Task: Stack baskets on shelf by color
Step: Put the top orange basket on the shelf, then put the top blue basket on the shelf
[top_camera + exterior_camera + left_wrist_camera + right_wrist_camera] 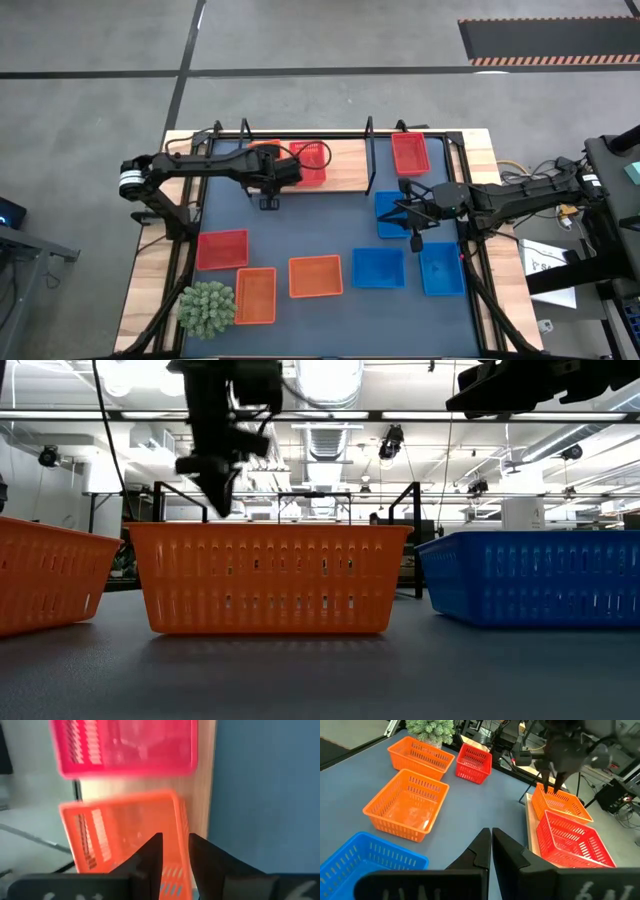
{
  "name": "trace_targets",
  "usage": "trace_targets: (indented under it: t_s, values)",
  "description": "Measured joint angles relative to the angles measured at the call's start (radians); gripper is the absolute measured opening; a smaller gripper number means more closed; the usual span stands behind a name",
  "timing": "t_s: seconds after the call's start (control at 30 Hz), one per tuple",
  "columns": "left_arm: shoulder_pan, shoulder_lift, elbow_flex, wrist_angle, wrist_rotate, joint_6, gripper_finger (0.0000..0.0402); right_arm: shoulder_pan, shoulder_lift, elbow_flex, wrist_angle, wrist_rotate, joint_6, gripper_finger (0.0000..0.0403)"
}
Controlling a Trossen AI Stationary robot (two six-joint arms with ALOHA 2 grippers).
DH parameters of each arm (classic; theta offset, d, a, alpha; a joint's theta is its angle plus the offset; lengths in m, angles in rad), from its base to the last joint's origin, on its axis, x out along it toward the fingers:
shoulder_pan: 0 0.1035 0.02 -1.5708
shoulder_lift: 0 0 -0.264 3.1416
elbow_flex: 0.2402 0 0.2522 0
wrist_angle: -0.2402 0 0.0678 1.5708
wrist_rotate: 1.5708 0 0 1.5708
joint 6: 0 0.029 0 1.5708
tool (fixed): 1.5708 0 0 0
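Note:
The shelf (348,168) lies along the table's far edge. On it stand an orange basket (262,150) and a red basket (312,160) beside it; another red basket (410,152) stands on the mat just past the shelf's right end. My left gripper (270,182) (176,851) hangs over the orange basket (125,835), its fingers on either side of the short wall that faces the mat. My right gripper (491,836) is shut on nothing and hovers above a blue basket (388,212) at the mat's right. More red, orange and blue baskets sit on the mat. My left gripper straddles the orange basket's short wall (176,827) facing the mat, one finger inside and one outside. The fingers (549,784) come from above, pointing down, and cross the rim. The basket rests on the shelf's board next to the red basket (125,745).
On the mat's near half lie a red basket (222,248), two orange baskets (256,295) (316,276) and two blue ones (378,267) (442,268). A green plant ball (207,308) sits at the near left corner. Black upright loops (369,128) rise from the shelf.

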Motion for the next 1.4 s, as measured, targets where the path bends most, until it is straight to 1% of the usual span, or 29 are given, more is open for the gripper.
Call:
trace_targets:
  t_s: [0.1, 0.17, 0.27, 0.33, 0.43, 0.53, 0.77, 1.1, 1.27, 1.4]
  values:
    - [-0.001, 0.0, 0.011, 0.084, 0.002, -0.09, 0.0073, 0.0, 0.0, 0.0, 0.0, 0.0, -0.001, 0.0009]
    - [0.001, 0.0, 0.002, 0.131, 0.018, -0.128, 0.0064, 0.0, 0.0, 0.0, 0.0, 0.0, -0.002, 0.0009]
    - [0.004, 0.0, -0.01, 0.131, 0.02, -0.137, 0.0041, 0.0, 0.0, 0.0, 0.0, 0.0, 0.002, 0.0009]
    - [0.006, 0.0, -0.014, 0.096, 0.021, -0.136, 0.0024, 0.0, 0.0, 0.0, -0.002, 0.0, 0.003, 0.0009]
    - [0.014, 0.0, -0.015, -0.039, 0.018, -0.131, 0.0004, 0.0, 0.0, 0.0, -0.007, 0.0, 0.004, 0.0009]
    - [0.032, 0.0, -0.04, -0.114, 0.0, -0.136, 0.0003, 0.0, 0.0, 0.0, -0.007, 0.0, 0.003, 0.0009]
    - [0.07, 0.0, -0.1, -0.121, -0.003, -0.132, 0.0, 0.0, 0.0, 0.0, -0.007, 0.0, 0.004, 0.0009]
    - [0.073, 0.0, -0.099, -0.255, -0.003, -0.131, 0.0, 0.0, 0.0, 0.0, -0.006, 0.0, 0.001, 0.0009]
    - [0.073, 0.0, -0.09, -0.253, -0.002, -0.16, 0.0, 0.0, 0.0, 0.0, -0.006, 0.0, 0.002, 0.0009]
    - [0.07, 0.0, -0.073, -0.207, 0.027, -0.189, 0.0, 0.0, 0.0, 0.0, -0.006, 0.0, 0.001, 0.0009]
